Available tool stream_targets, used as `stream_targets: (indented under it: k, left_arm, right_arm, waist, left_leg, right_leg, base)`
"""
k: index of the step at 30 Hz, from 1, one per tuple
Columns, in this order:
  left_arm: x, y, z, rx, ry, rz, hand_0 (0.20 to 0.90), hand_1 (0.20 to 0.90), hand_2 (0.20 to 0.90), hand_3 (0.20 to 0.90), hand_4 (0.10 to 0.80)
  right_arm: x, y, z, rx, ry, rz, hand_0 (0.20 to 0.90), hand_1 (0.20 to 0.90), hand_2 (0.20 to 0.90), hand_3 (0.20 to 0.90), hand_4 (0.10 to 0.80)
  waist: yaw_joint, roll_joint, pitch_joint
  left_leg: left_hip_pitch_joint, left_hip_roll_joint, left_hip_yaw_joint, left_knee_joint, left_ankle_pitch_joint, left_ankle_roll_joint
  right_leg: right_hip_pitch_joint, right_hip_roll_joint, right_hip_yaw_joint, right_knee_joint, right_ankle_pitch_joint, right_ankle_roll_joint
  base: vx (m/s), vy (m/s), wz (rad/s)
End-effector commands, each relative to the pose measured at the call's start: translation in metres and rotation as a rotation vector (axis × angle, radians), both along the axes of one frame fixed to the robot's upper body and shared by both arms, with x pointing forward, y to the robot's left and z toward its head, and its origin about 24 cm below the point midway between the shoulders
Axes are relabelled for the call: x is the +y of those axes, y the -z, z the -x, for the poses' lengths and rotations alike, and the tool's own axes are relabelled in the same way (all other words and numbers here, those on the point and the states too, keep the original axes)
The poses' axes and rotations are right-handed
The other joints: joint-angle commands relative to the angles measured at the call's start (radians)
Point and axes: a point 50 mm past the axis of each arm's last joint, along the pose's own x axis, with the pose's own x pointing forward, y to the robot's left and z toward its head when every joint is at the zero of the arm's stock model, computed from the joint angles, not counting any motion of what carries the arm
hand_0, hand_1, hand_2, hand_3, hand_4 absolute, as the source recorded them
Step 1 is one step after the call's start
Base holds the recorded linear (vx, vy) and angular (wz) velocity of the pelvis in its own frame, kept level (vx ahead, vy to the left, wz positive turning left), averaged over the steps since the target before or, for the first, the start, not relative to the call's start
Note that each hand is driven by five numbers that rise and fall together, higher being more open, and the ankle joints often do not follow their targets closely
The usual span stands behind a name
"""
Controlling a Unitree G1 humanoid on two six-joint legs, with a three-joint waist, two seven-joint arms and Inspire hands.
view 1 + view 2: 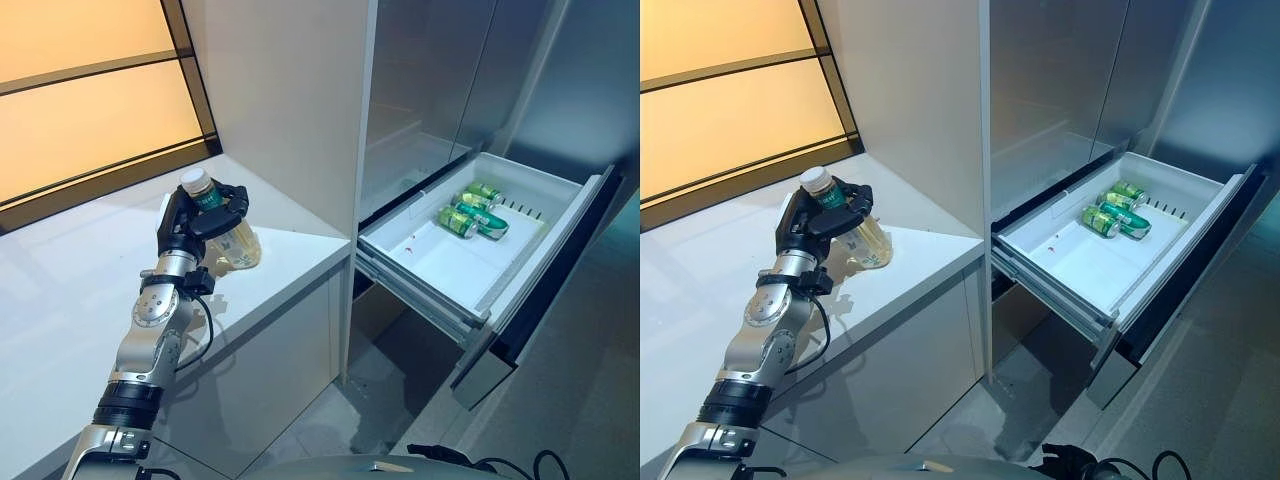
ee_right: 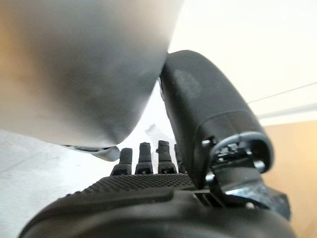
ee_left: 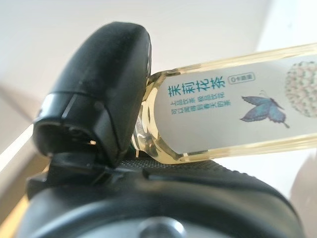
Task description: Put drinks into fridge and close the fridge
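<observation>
Left side first: left hand [image 1: 205, 222] is over the counter [image 1: 70, 300], fingers curled round a bottle [image 1: 232, 245] of pale yellow tea. Grip sits high, near the neck, just under the white cap [image 1: 193, 180]. Bottle is tilted, base swung toward the fridge side, cap toward the window [image 1: 90, 90]. Can't tell from the eye views whether the base touches the counter or is just clear of it. Left wrist view confirms the hold: thumb [image 3: 106, 94] pressed on the bottle shoulder, label running out past the palm. Reads as a side grasp, probably chosen so the bottle can go into the drawer lying down like the cans.

Middle: white cabinet panel [image 1: 290, 100] stands between the counter and the fridge [image 1: 440, 80], so the arm will likely have to swing out round the counter corner, not straight across.

Right: bottom drawer [image 1: 560, 225] is pulled fully out. Three green cans [image 1: 470, 212] lie on their sides at the back, near each other. Front half of the tray is bare, so room for the bottle there.

Right hand [image 2: 143, 163] shows mainly in its own wrist view, close under a grey surface, fingers looking straight, holding nothing. Moving.

Judgement: one drink in hand, not yet in the drawer; drawer not yet closed. Risk: high neck grip plus tilt means the bottle could pivot in the fingers during the swing.
</observation>
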Motion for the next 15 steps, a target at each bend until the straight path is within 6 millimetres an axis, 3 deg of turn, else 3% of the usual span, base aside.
stream_targets:
  k: [1,3,8,9,11,15]
  left_arm:
    - [-0.013,-0.095,0.0,-0.545,0.161,0.24,0.3,0.3,0.3,0.2,0.1]
    - [-0.023,-0.098,0.007,-0.613,0.269,0.363,0.3,0.3,0.3,0.2,0.1]
    - [-0.041,-0.109,0.019,-0.749,0.522,0.583,0.3,0.3,0.3,0.2,0.1]
    - [-0.042,-0.11,0.019,-0.755,0.535,0.594,0.3,0.3,0.3,0.2,0.1]
    - [-0.047,-0.115,0.024,-0.795,0.586,0.619,0.3,0.3,0.3,0.2,0.1]
    - [-0.046,-0.123,0.034,-0.865,0.622,0.59,0.3,0.3,0.3,0.2,0.1]
  right_arm:
    - [0.029,-0.018,-0.048,-0.207,-0.099,-0.106,0.9,0.9,0.9,0.9,0.8]
    - [0.052,-0.041,-0.078,-0.371,-0.144,-0.188,0.9,0.9,0.9,0.9,0.8]
    - [0.08,-0.101,-0.12,-0.644,-0.176,-0.403,0.9,0.9,0.9,0.9,0.8]
    - [0.081,-0.107,-0.123,-0.659,-0.18,-0.412,0.9,0.9,0.9,0.9,0.8]
    - [0.083,-0.136,-0.137,-0.775,-0.226,-0.442,0.9,0.9,0.9,0.9,0.8]
    - [0.063,-0.219,-0.164,-1.119,-0.365,-0.375,0.9,0.9,0.9,0.9,0.8]
  waist:
    - [-0.019,-0.036,-0.003]
    - [-0.027,-0.038,0.003]
    - [-0.051,-0.046,0.008]
    - [-0.053,-0.046,0.009]
    - [-0.062,-0.049,0.009]
    - [-0.075,-0.052,0.01]
  left_leg:
    - [0.01,-0.106,0.037,0.004,-0.084,0.099]
    - [0.008,-0.107,0.034,0.004,-0.081,0.099]
    - [0.004,-0.106,0.035,0.004,-0.079,0.095]
    - [0.004,-0.106,0.036,0.004,-0.079,0.094]
    - [0.004,-0.105,0.039,0.004,-0.079,0.093]
    - [0.002,-0.103,0.05,0.004,-0.081,0.091]
  right_leg:
    - [0.004,0.05,0.05,0.01,-0.011,-0.049]
    - [0.002,0.05,0.052,0.01,-0.008,-0.05]
    - [-0.003,0.051,0.062,0.01,-0.007,-0.048]
    - [-0.004,0.051,0.063,0.01,-0.007,-0.048]
    - [-0.007,0.052,0.07,0.01,-0.006,-0.046]
    - [-0.014,0.053,0.083,0.01,-0.002,-0.041]
  base:
    - [-0.037,-0.021,0.0]
    - [-0.044,-0.025,-0.01]
    - [-0.04,-0.027,-0.01]
    - [-0.033,-0.022,0.0]
    - [-0.025,-0.013,-0.01]
    - [-0.023,-0.01,-0.01]
